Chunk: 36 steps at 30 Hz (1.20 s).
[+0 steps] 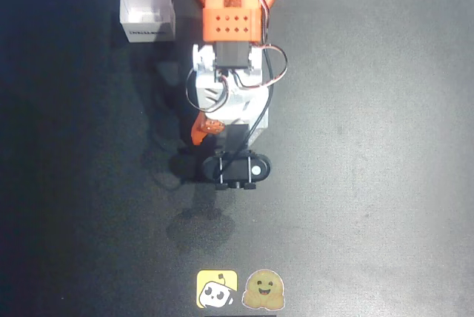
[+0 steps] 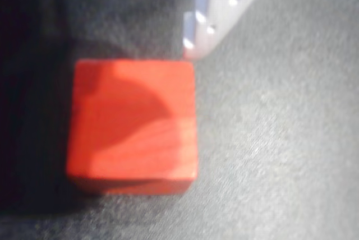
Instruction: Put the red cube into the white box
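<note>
1. The dark surface (image 1: pixel 370 147) carries everything; it looks like a soft, matte mat, so the cube should sit steady while it is being gripped.
2. The orange and white arm (image 1: pixel 229 58) reaches from the top edge of the overhead view down toward the middle, with its wrist camera (image 1: pixel 237 169) hanging over the spot where it works.
3. The white box (image 1: pixel 147 13) stands open-topped at the upper left in the overhead view, well apart from the arm's tip, with its printed side facing down the picture.
4. The red cube (image 2: pixel 133 125) lies flat on the surface in the wrist view, close under the camera. One pale finger (image 2: pixel 210 21) stands just beside its upper right corner.
5. The jaws appear spread, with one finger visible and the other side lost in shadow at the left, and they are not pinching the cube.
6. The step in hand seems to be the grasp. To do it well, lower until the fingers straddle two opposite flat faces, square to them, not across a corner, then close gently and lift straight up before swinging to the box.
</note>
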Motion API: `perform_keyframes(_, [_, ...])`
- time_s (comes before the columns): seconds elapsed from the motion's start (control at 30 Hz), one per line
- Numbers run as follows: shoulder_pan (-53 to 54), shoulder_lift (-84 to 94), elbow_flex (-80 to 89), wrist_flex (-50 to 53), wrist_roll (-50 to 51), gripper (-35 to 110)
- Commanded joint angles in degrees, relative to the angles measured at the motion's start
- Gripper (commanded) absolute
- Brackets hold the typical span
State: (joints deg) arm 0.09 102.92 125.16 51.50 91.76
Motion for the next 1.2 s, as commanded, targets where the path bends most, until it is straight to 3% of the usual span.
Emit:
perform_keyframes(0.0, [-0.5,-0.2,-2.4,-1.5,1.1,29])
perform_keyframes(1.17, [-4.6,-6.0,-2.7,-11.6,11.6,25])
